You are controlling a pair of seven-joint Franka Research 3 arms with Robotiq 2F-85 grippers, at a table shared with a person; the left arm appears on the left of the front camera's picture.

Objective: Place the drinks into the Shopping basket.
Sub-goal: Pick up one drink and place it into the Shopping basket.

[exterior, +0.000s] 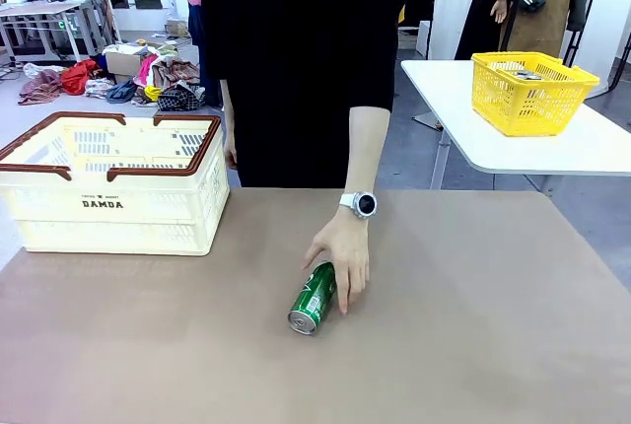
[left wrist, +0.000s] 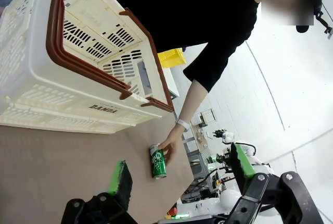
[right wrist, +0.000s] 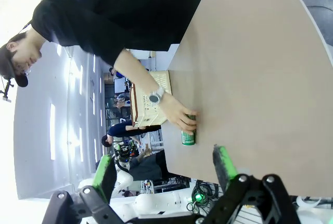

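A green drink can (exterior: 313,299) lies on its side near the middle of the brown table, silver top toward me. The person's hand (exterior: 342,251) rests on its far end. The same can (left wrist: 158,162) shows in the left wrist view, and the can (right wrist: 188,136) shows in the right wrist view too. The cream Shopping basket (exterior: 108,209) with brown rim stands at the table's far left. My left gripper (left wrist: 179,172) is open and high above the table, nothing between its fingers. The right gripper (right wrist: 164,169) is open as well, clear of the can.
A yellow basket (exterior: 527,99) sits on a separate white table (exterior: 582,148) at the far right. The person in black stands at the far edge. Bare brown tabletop (exterior: 473,325) spreads around the can.
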